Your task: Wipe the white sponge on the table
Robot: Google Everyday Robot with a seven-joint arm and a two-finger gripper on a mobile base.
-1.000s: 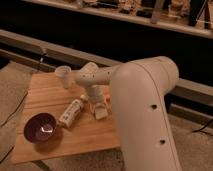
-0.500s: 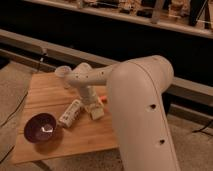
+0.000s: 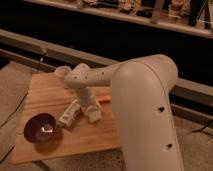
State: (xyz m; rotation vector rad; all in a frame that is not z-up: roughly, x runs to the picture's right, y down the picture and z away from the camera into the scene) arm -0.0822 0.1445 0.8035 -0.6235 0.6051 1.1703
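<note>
The tool [image 3: 91,107] clamps white sponge [image 3: 94,116] above table [image 3: 47,90], bottle [image 3: 69,115] just beside.

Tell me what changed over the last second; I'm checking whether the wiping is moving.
The gripper, shut and down at the white sponge, moved with it a little toward the carton, above the table. The bowl, cup and carton stayed put.

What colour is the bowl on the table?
Dark purple bowl, camera view; the gripper holds the white sponge above the table.
</note>
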